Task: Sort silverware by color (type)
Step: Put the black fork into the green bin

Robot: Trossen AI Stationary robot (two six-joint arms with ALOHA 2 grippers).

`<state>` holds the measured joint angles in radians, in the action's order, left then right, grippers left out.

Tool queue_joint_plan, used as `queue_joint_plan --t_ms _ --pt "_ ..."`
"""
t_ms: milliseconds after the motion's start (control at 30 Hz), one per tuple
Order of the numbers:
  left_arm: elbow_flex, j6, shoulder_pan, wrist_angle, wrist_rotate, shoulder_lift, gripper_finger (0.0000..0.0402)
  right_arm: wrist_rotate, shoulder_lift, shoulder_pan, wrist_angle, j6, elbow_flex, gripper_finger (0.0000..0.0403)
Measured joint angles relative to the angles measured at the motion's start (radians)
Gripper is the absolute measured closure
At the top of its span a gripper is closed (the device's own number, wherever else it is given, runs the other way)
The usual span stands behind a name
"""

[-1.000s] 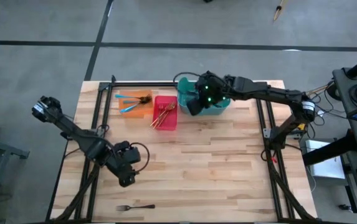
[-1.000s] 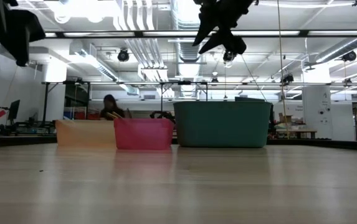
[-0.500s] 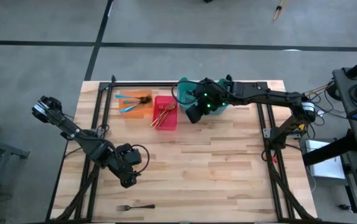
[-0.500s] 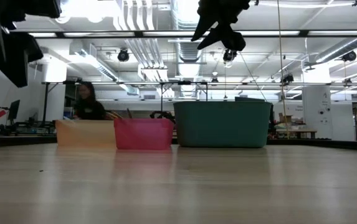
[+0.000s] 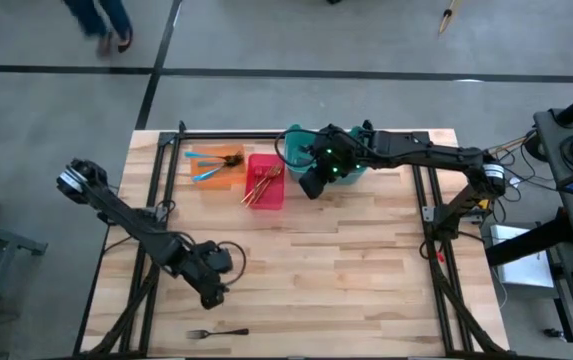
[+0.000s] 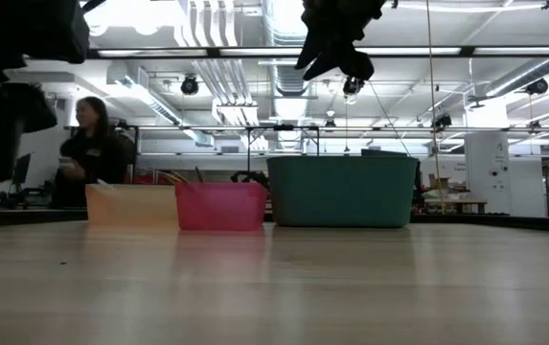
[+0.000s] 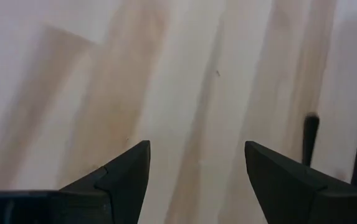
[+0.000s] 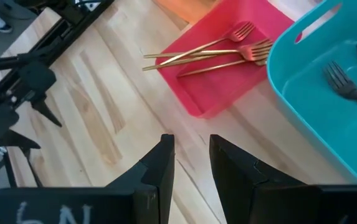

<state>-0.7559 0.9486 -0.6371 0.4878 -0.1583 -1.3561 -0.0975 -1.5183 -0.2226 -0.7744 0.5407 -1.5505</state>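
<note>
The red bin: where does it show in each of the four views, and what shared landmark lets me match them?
High view: red bin, between the orange bin and teal bin, at the table's far edge.
Low view: centre-left, far side.
Left wrist view: not in it.
Right wrist view: upper middle, holding gold forks.
Shared landmark: the teal bin right beside it.

Pale striped wood on the table (image 5: pixel 366 260). Orange bin (image 5: pixel 228 176) with bright blue-handled forks (image 5: pixel 204 165); red bin (image 8: pixel 228 81) with gold forks (image 8: pixel 218 53); teal bin (image 8: pixel 328 118) with dark grey forks (image 8: pixel 343 84). Another dark fork (image 5: pixel 217 333) alone near the table's edge. Black arms.
</note>
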Motion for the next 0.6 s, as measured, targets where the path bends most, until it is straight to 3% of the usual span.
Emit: queue_joint_plan --t_ms 233,367,600 --pt "-0.1 -0.078 -0.045 0.0 0.071 -0.172 0.0161 -0.001 -0.001 0.0 -0.005 -0.032 0.0 0.0312" --pt "-0.182 -0.07 -0.061 0.016 0.177 -0.248 0.0161 -0.003 -0.001 0.0 -0.021 -0.047 0.0 0.0312" --pt "-0.325 -0.044 -0.154 0.047 0.195 -0.352 0.0161 0.004 -0.002 0.0 -0.037 -0.089 0.0 0.0312"
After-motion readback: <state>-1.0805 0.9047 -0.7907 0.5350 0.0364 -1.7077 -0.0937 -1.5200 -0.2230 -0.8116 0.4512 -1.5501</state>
